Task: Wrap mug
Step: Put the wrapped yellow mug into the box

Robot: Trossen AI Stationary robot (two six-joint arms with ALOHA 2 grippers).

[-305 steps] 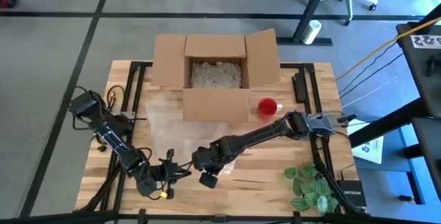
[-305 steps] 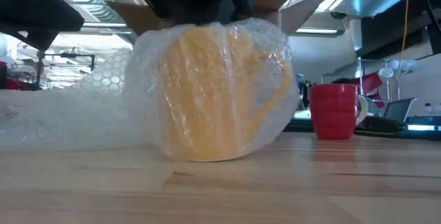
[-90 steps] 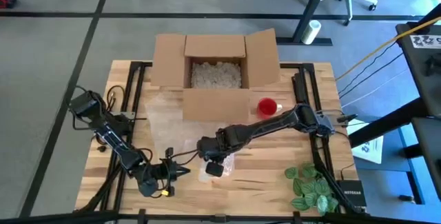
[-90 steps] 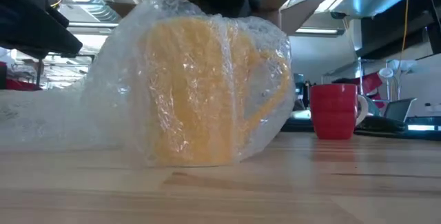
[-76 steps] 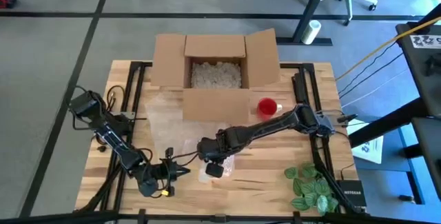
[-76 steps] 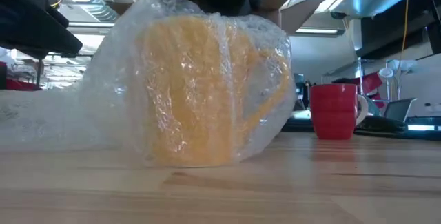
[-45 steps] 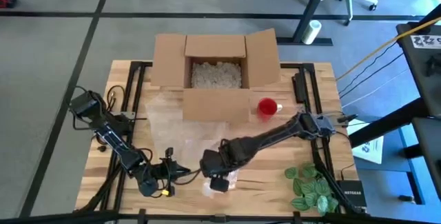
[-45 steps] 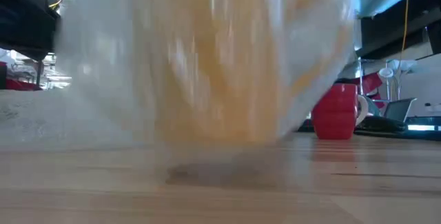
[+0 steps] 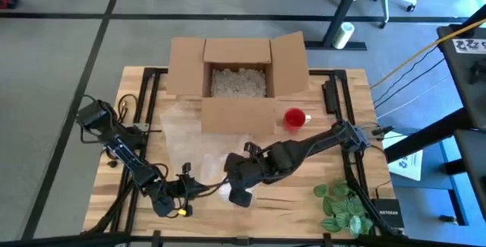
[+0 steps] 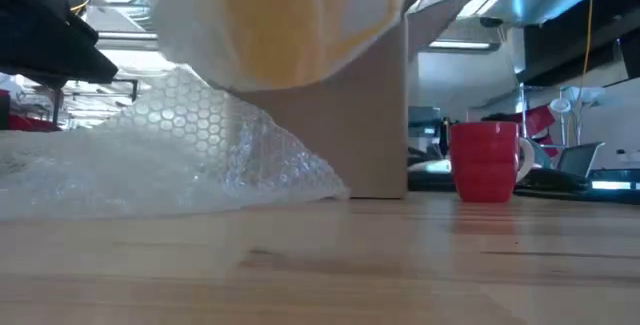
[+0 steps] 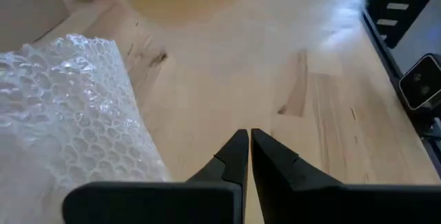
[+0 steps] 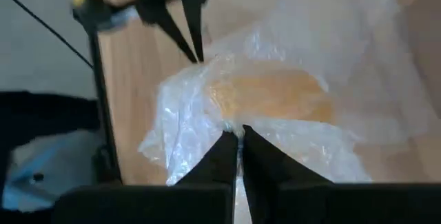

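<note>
1. Two dark arms reach over the bench. The right arm stretches from the right edge toward the front middle, and its right gripper is pinched tight on the clear wrap around the yellow mug.
2. The wrapped mug hangs clear of the wood; in the low view its underside shows at the top, above the sheet.
3. The left arm lies low along the front-left of the bench. The left gripper has its fingers pressed together, holding nothing, its tips pointing at the bundle and just beside it.
4. A loose sheet of bubble wrap lies humped up on the bench between the arms and the box.
5. An open cardboard box holding pale filler stands at the back; a red mug stands by its right front corner, well apart from the bundle.
6. A leafy green plant sits at the front right corner.
7. No writing on the mug or box can be read.
</note>
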